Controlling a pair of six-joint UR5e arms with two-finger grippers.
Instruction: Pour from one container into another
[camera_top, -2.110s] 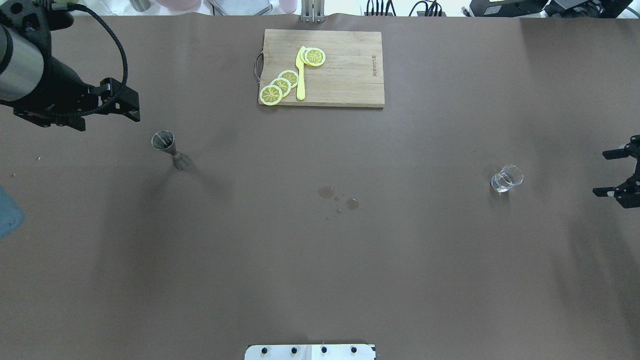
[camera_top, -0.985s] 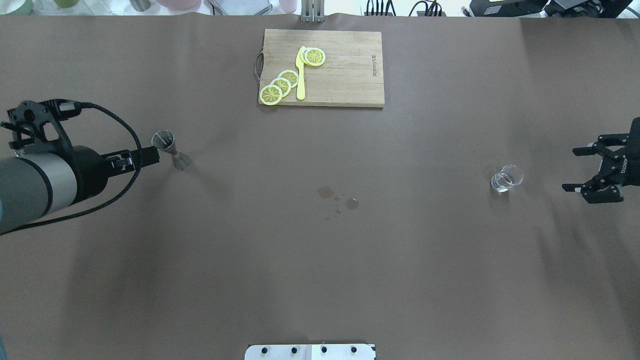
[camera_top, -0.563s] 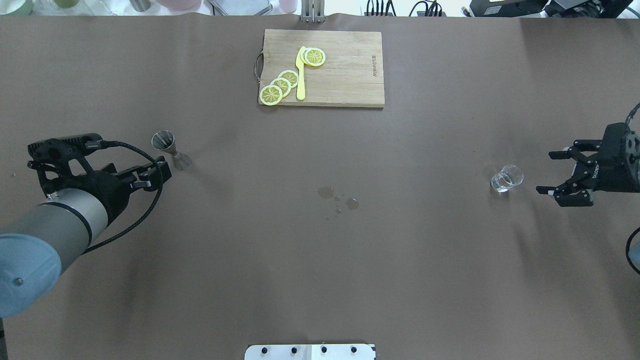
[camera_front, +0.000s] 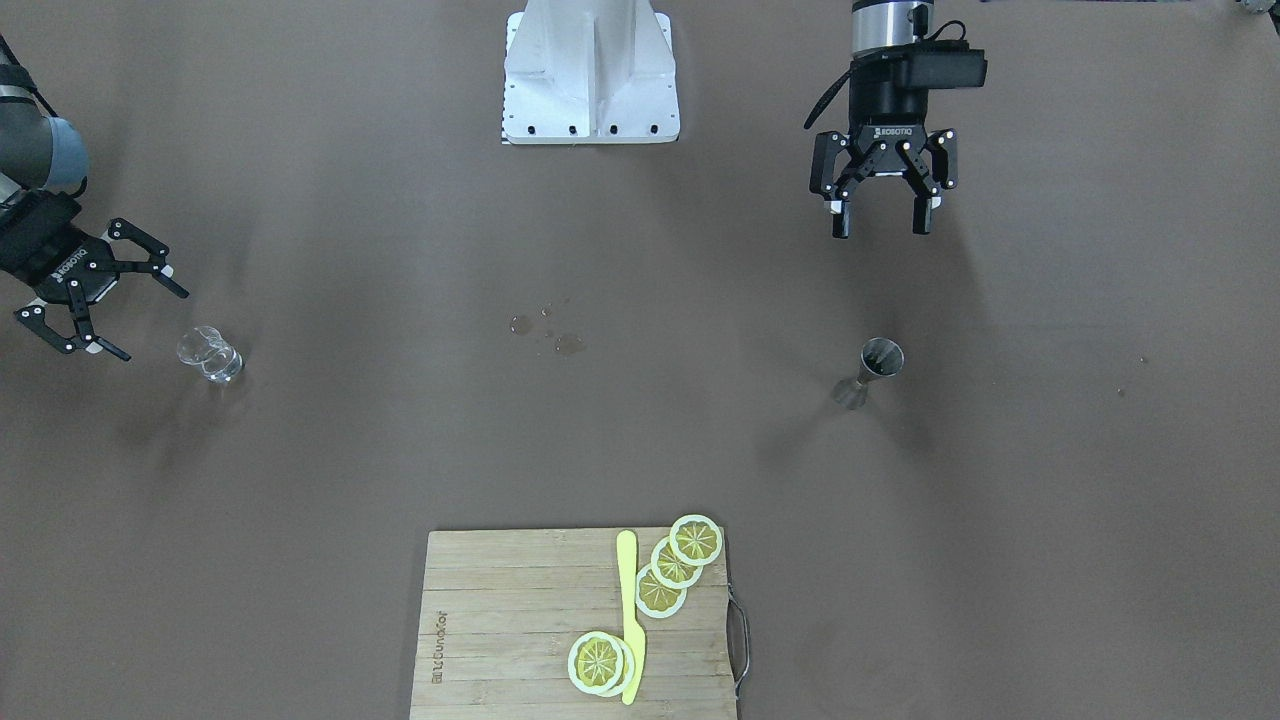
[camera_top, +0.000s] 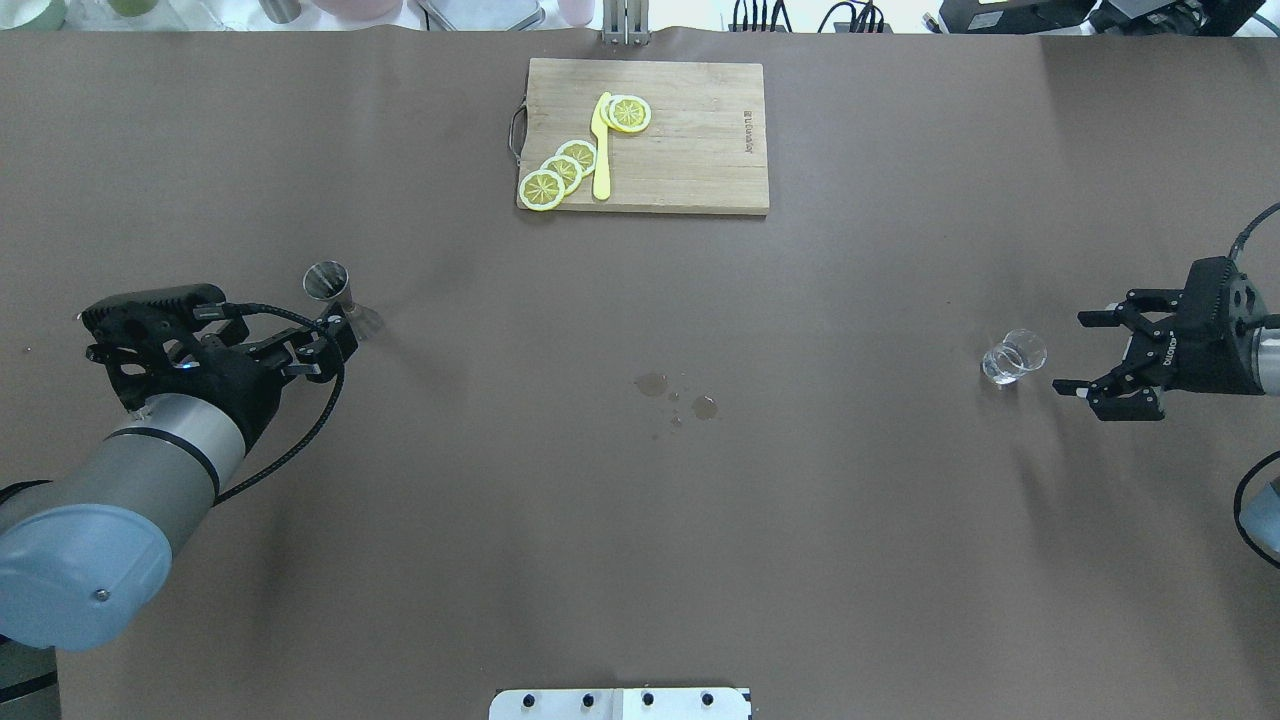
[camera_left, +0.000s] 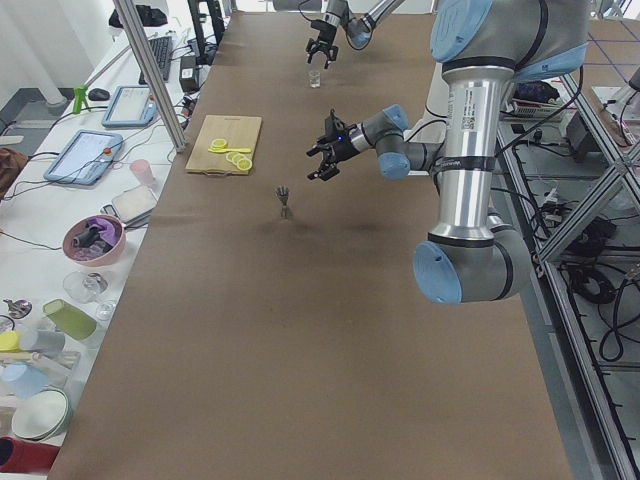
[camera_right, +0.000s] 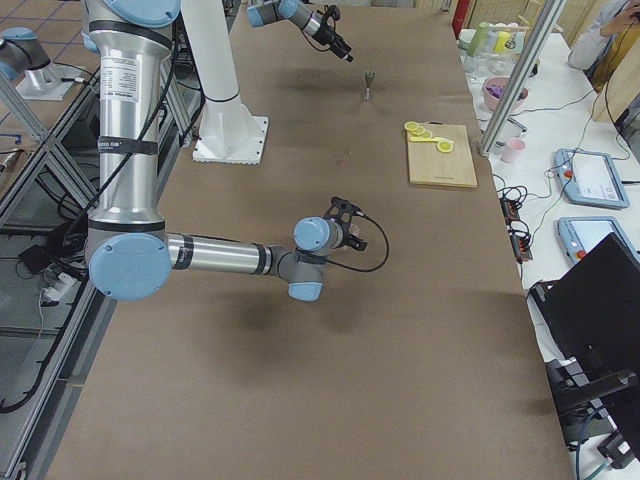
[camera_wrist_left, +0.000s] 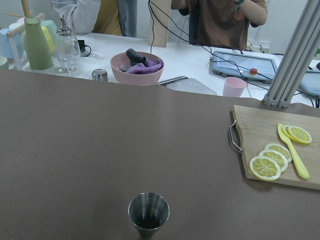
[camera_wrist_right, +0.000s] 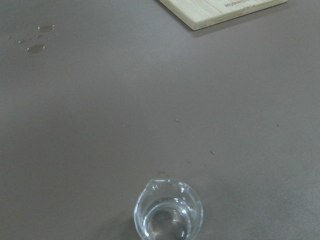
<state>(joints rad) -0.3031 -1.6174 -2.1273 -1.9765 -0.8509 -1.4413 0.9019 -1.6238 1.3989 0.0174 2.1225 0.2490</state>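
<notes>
Approach step: my left hand (camera_front: 879, 226), released, hangs near the upright steel jigger (camera_front: 872, 370). My right hand (camera_top: 1072, 353), likewise released, faces the small glass beaker (camera_top: 1013, 357), seemingly part-filled, on the surface (camera_top: 640, 550). Next, grip both.

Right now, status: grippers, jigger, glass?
Left gripper open, short of jigger. Right gripper open beside glass. Both vessels upright, ungrasped. Drops mid-table between them.

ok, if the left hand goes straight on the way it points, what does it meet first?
The steel jigger. It stands dead ahead of the open left hand, with nothing between them. Height is hard to judge; the hand may sit slightly high and would probably meet the rim first.
</notes>
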